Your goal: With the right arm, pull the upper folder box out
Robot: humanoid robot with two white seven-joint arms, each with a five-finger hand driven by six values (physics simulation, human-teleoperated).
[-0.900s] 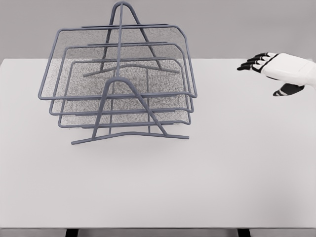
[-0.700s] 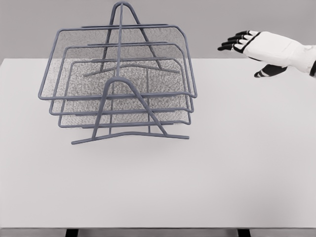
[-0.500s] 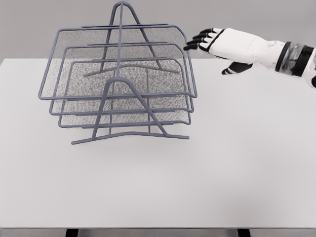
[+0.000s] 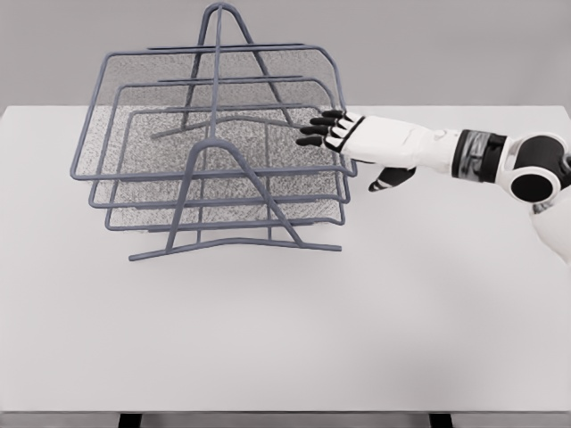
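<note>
A grey wire rack [image 4: 234, 242] with three stacked mesh trays stands on the white table [image 4: 357, 330], left of the middle. The upper tray [image 4: 205, 111] is the largest and sits level in the rack. My right hand [image 4: 343, 143] reaches in from the right, its black fingertips [image 4: 314, 130] stretched out flat just inside the upper tray's right rim [image 4: 343, 116]. The thumb hangs below, outside the rack. The fingers are spread and hold nothing. The left arm is out of sight.
The rack's two A-shaped end frames [image 4: 214, 53] rise at the front and the back. The lower trays [image 4: 223, 209] lie beneath the upper one. The table's front edge [image 4: 285, 412] runs along the bottom.
The right hand has swept left from the table's far right edge and dropped down, and its fingertips now reach across the upper tray's right rim. The rack has not moved.
</note>
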